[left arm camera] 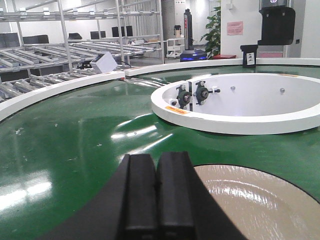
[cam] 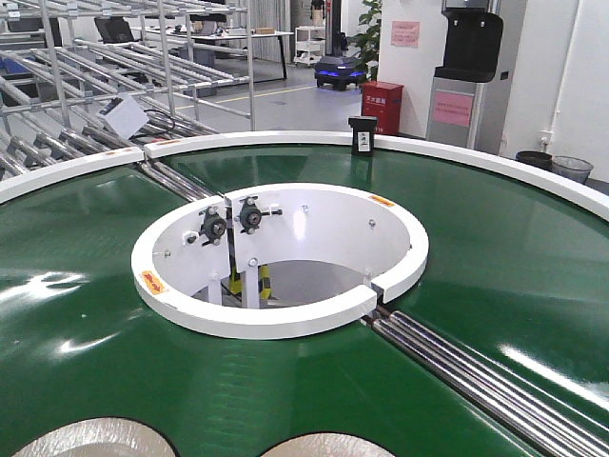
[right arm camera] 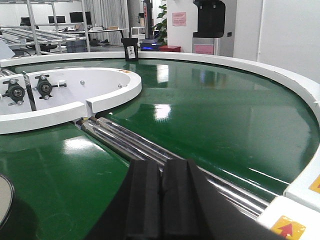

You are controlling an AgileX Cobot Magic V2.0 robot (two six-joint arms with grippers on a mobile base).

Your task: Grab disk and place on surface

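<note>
Two pale beige disks (cam: 90, 440) (cam: 324, 446) lie flat on the green belt at the bottom edge of the front view, each only partly in frame. In the left wrist view one disk (left arm camera: 255, 205) lies just right of and below my left gripper (left arm camera: 157, 165), whose black fingers are pressed together with nothing between them. My right gripper (right arm camera: 161, 170) is shut too and empty, hanging over the belt by the metal rollers. A sliver of a disk (right arm camera: 4, 197) shows at that view's left edge. The surface is in view, and neither gripper shows in the front view.
The green belt (cam: 495, 248) circles a white inner ring (cam: 276, 324) with bearings and posts inside. Steel rollers (cam: 476, 376) cross the belt at the right. A white outer rim (right arm camera: 295, 80) bounds it, and a small black box (cam: 363, 135) stands on the far rim.
</note>
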